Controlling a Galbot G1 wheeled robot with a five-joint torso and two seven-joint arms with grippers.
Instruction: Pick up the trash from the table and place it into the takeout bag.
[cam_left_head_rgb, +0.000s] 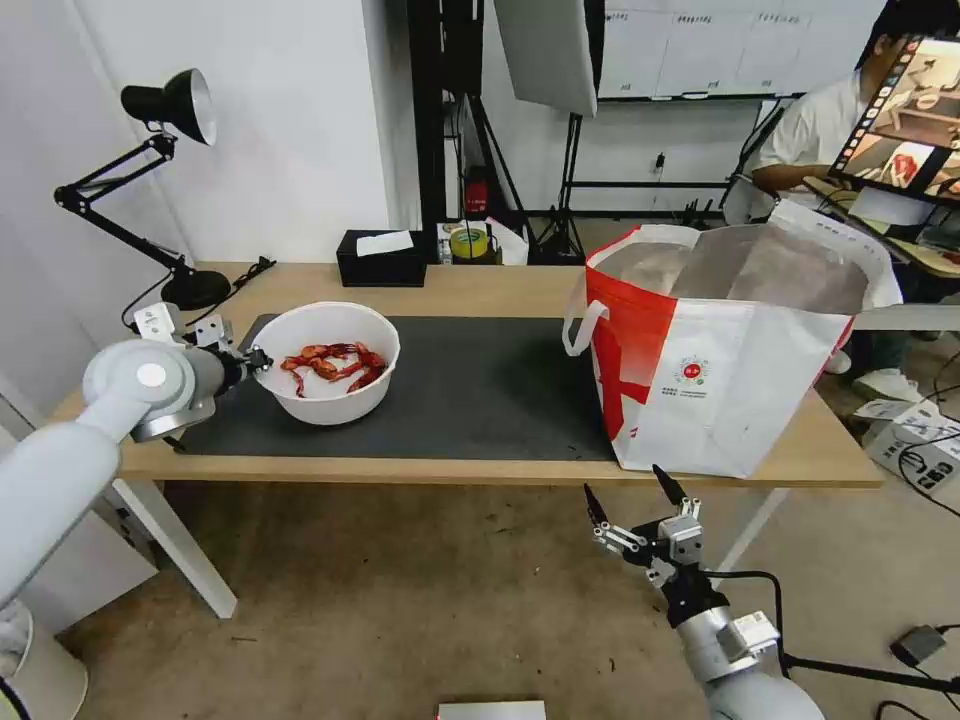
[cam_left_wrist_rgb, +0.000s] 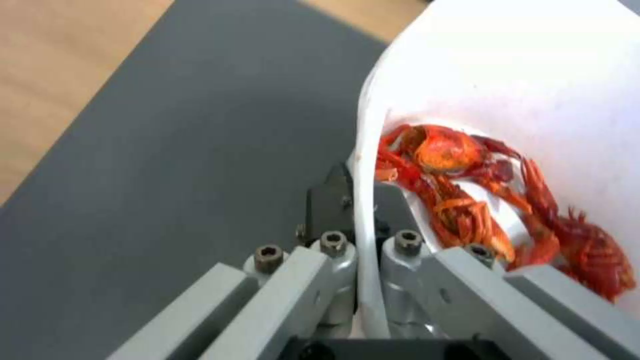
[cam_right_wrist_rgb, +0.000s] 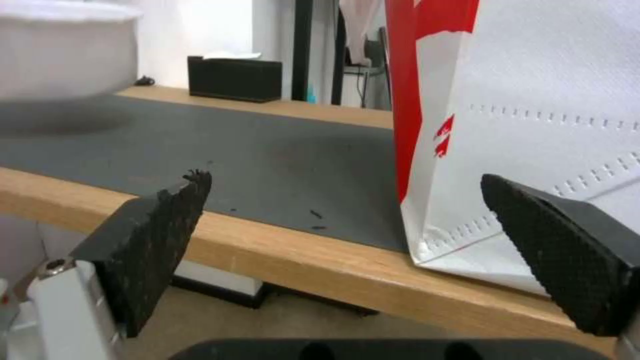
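**Left gripper pinches the bowl's rim; right gripper waits in front of the table edge**

The bowl (cam_left_head_rgb: 325, 362) is held just above the left part of the mat (cam_left_head_rgb: 470, 390), a white round tub with red crayfish shells (cam_left_head_rgb: 333, 366) heaped on its floor. In the left wrist view the shells (cam_left_wrist_rgb: 493, 200) lie against the inner wall, just past the rim.

The left gripper (cam_left_head_rgb: 258, 360) is at the bowl's left rim, its arm reaching in from the table's left end. Its fingers (cam_left_wrist_rgb: 328, 200) are drawn close together with the thin white wall between them, one outside the bowl and one inside, so it has the rim pinched.

The bag (cam_left_head_rgb: 725, 345) stands upright on the right part of the table (cam_left_head_rgb: 500, 468), well apart from the bowl, its mouth open and foil lining showing, one loop handle hanging on the side that faces the bowl. Its near bottom corner sits close to the table's front edge, partly on the mat.

The right gripper (cam_left_head_rgb: 632, 492) hangs in front of the table and slightly above the height of its top, near the bag's near corner. Its fingers (cam_right_wrist_rgb: 167, 235) are spread wide and hold nothing.

At the far edge of the table stands a black tissue box (cam_left_head_rgb: 380, 257) and, behind the table, a yellow tape roll (cam_left_head_rgb: 468, 243). A black desk lamp (cam_left_head_rgb: 170, 105) is at the far left corner.
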